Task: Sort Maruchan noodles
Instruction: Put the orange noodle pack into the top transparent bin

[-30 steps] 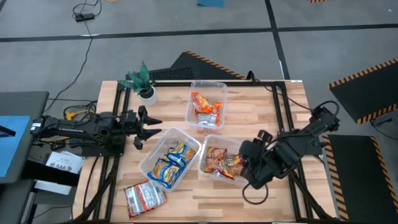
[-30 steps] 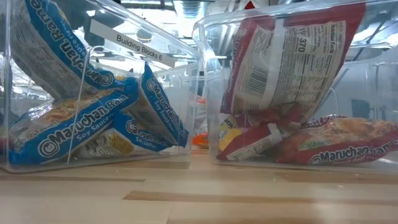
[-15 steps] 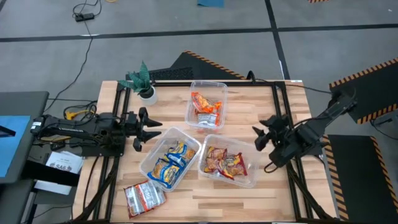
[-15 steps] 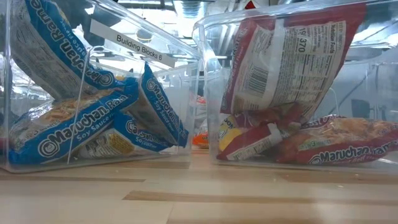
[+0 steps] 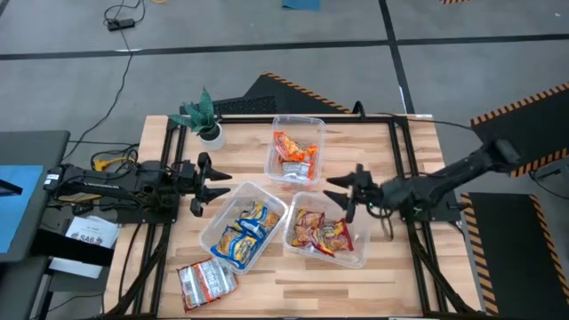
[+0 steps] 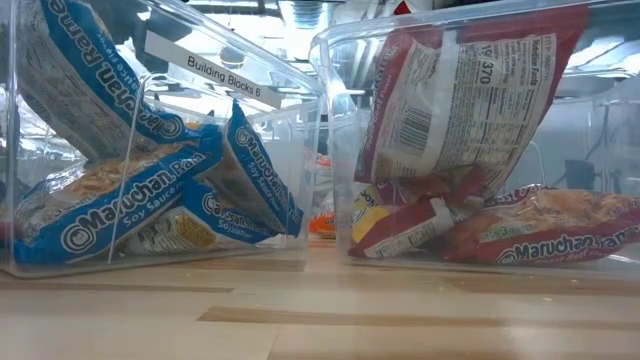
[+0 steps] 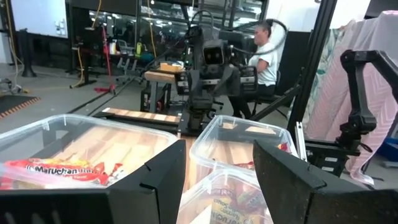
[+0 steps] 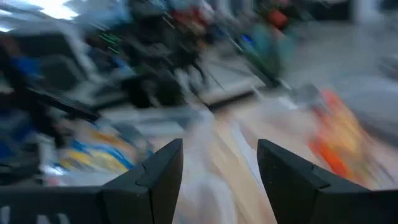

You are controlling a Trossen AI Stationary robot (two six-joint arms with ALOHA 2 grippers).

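Observation:
Three clear tubs hold Maruchan packets. The far tub (image 5: 296, 147) has orange ones, the near middle tub (image 5: 242, 227) yellow-and-blue ones (image 6: 150, 190), and the near right tub (image 5: 327, 229) red ones (image 6: 470, 130). One maroon-and-silver packet (image 5: 206, 280) lies flat on the table at the near left. My left gripper (image 5: 206, 185) (image 7: 217, 162) is open and empty at the table's left side, pointing right. My right gripper (image 5: 342, 194) (image 8: 217, 162) is open and empty above the red tub's far right corner, pointing left.
A small green potted plant (image 5: 203, 116) stands at the far left corner. Bare wood shows between the tubs and along the near edge. Black frame rails (image 5: 400, 151) run down the table's right side. A person (image 7: 264, 53) sits in the room beyond the table.
My right gripper was above the red tub's right end. It moved toward the far side, then swung level and now points toward the table's left. The packets and my left arm have stayed put.

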